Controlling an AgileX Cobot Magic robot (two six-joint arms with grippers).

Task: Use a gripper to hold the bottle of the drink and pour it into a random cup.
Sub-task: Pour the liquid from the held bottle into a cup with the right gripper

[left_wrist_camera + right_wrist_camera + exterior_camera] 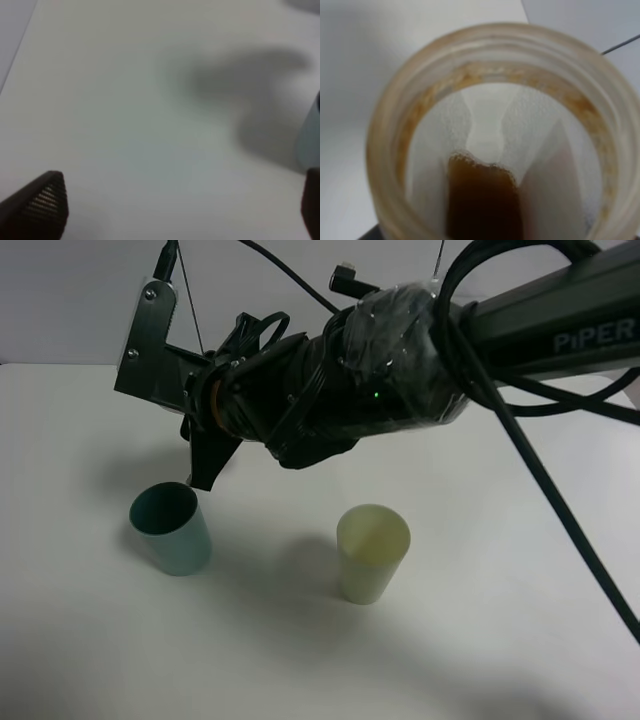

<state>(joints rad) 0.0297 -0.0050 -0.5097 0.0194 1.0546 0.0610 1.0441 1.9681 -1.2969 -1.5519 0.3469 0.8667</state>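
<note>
Bottle (pixel 485 40) is pointing its mouth at the right wrist camera, long axis running away; right gripper (pixel 205 455) is grasping it, left gripper (pixel 182 200) gaping.

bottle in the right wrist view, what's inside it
Dark brown drink pools inside the bottle, with brown residue ringing the neck. The thick neck covers the rest of the body's inside.

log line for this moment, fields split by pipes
right gripper: holds bottle near teal cup | drink: in bottle | left gripper: open, empty | yellow-green cup: upright
</note>
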